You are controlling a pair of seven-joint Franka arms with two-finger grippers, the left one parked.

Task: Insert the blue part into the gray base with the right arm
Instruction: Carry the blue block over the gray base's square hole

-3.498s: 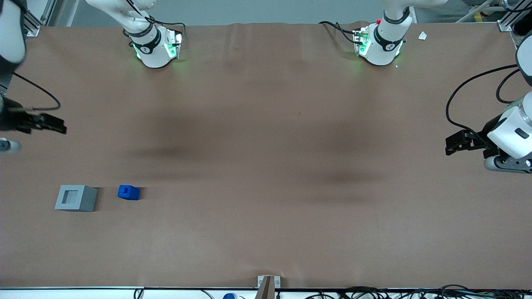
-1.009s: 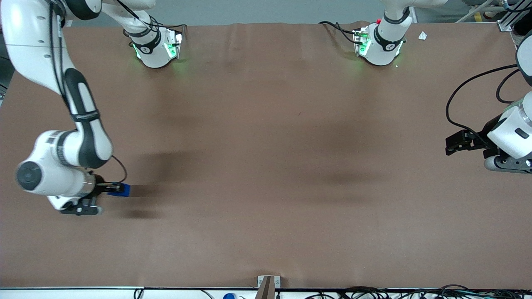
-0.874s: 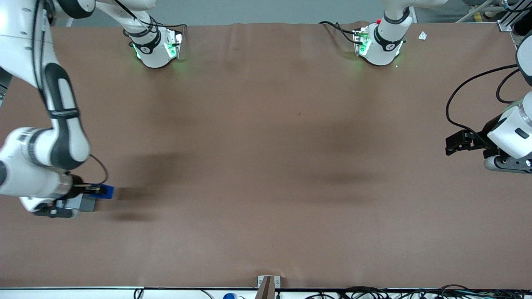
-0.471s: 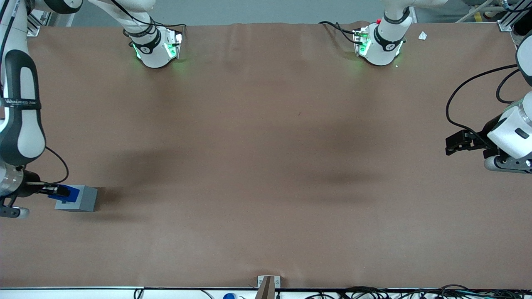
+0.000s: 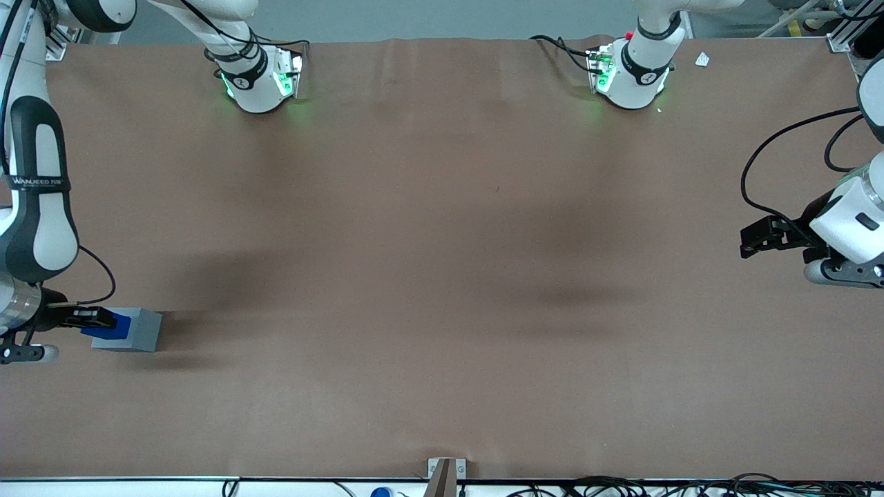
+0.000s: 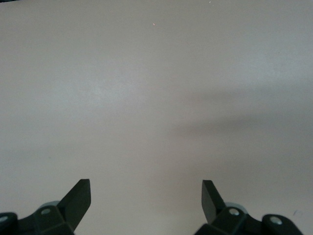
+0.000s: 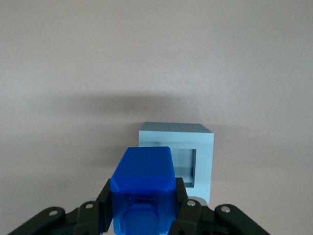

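Gripper [image 5: 103,320] has carried blue part [image 7: 143,188] over gray base [image 5: 141,331].

The blue part [image 7: 143,188] is bright blue, the gray base [image 7: 203,156] pale gray. The pincer [image 7: 142,215] is black; the surface [image 5: 442,276] is plain brown.

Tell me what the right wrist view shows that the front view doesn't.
Only the right wrist view shows the square recess in the light gray plastic base, partly uncovered beside the small bright blue plastic part. Only the front view shows the white right arm, with the base toward the working arm's end. Both show the black gripper shut on the blue part above the base.
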